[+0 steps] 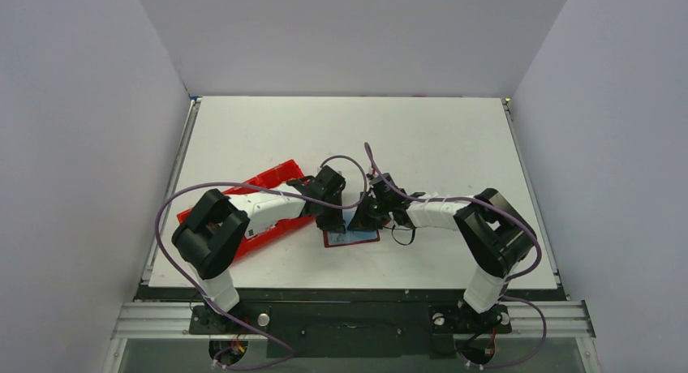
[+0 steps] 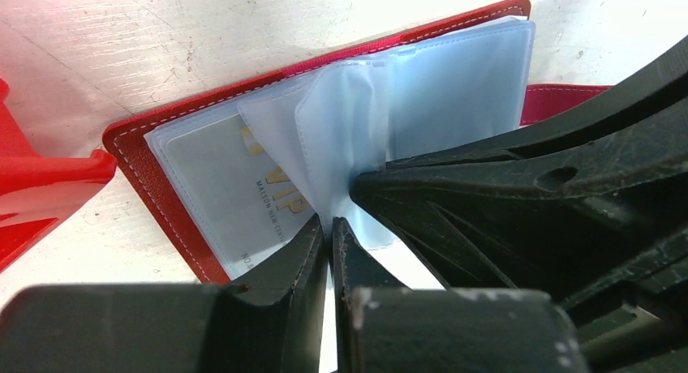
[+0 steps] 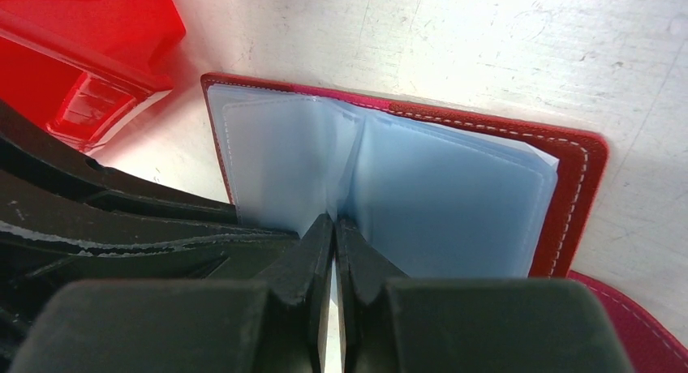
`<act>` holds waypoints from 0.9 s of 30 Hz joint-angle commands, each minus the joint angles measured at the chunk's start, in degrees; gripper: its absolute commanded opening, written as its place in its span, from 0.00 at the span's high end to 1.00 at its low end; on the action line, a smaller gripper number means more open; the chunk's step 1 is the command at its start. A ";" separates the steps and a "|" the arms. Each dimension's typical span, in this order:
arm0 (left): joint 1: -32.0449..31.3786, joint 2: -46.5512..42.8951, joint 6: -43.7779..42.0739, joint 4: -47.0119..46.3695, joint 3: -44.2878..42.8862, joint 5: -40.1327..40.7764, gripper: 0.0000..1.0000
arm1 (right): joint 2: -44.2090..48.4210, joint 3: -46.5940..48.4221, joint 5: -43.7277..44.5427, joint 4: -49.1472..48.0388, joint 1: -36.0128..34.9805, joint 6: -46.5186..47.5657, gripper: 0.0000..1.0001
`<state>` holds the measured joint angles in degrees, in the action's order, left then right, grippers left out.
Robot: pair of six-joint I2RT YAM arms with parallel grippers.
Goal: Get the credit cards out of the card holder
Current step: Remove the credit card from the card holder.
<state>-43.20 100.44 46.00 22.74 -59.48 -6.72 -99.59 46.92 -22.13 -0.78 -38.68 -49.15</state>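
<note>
White scuffed table (image 1: 422,138) between grey walls (image 1: 349,32); open card holder (image 1: 351,237), both jaws clenched at its sleeves (image 3: 454,195)

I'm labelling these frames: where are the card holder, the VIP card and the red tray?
card holder (image 3: 580,195): right wrist view, red cover's stitched edge.
VIP card (image 2: 269,199): left wrist view, lettering behind the sleeve.
red tray (image 1: 280,175): top view, far end.

The holder (image 2: 154,174) lay open and flat just beyond the left pincer (image 2: 328,227), red cover down, its pale blue sleeves (image 2: 454,89) fanned upward. One card (image 2: 243,199) (pale, gold "VIP" lettering) sat sleeved, left of the tips.
</note>
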 commanded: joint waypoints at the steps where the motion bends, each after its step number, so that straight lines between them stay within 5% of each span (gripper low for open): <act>1: -0.38 -0.08 -0.26 -0.19 -0.40 1.00 0.96 | 0.36 -1.13 4.02 3.93 0.40 0.58 0.94; 6: -0.41 -0.03 -0.51 0.36 -1.32 1.01 0.97 | 4.09 0.17 4.35 6.46 1.19 0.43 0.78; 27: -0.83 0.08 -0.82 0.80 -2.89 0.96 0.98 | 14.28 2.87 9.97 17.54 3.42 0.35 0.59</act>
<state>-43.46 100.44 45.89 23.33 -59.88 -6.42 -88.09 48.66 -13.85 16.27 -35.66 -48.80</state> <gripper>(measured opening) 0.025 0.401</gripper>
